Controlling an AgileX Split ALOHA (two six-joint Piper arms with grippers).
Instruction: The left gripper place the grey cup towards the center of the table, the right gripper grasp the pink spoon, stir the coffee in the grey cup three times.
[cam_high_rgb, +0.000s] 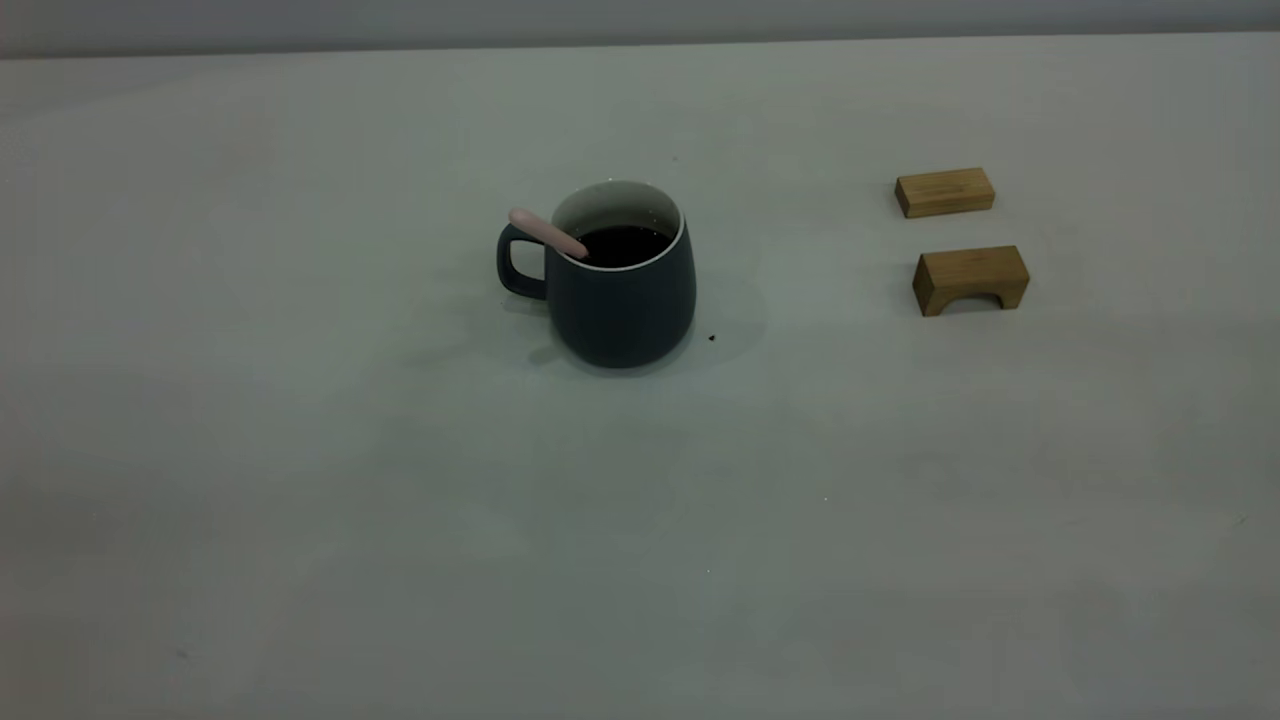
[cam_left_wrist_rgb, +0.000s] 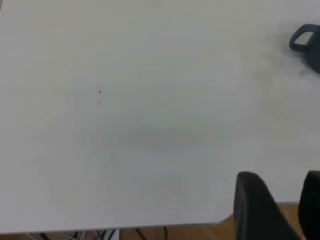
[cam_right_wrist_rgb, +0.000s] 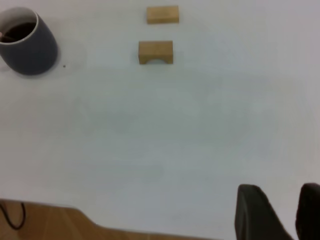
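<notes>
The grey cup (cam_high_rgb: 620, 300) stands upright near the middle of the table (cam_high_rgb: 640, 520), handle toward the left side. Dark coffee (cam_high_rgb: 622, 245) fills it. The pink spoon (cam_high_rgb: 545, 232) leans in the cup, its handle resting on the rim above the cup's handle. Neither arm shows in the exterior view. In the left wrist view my left gripper (cam_left_wrist_rgb: 280, 180) hovers open over the table's edge, far from the cup (cam_left_wrist_rgb: 306, 40). My right gripper (cam_right_wrist_rgb: 277, 192) is open too, near the table's edge, with the cup (cam_right_wrist_rgb: 30, 50) far off. Nothing sits between either pair of fingers.
Two tan wooden blocks lie right of the cup: a flat one (cam_high_rgb: 944, 192) farther back and an arched one (cam_high_rgb: 970, 279) nearer. They also show in the right wrist view, flat block (cam_right_wrist_rgb: 162, 14) and arched block (cam_right_wrist_rgb: 155, 52). A dark speck (cam_high_rgb: 711, 338) lies beside the cup.
</notes>
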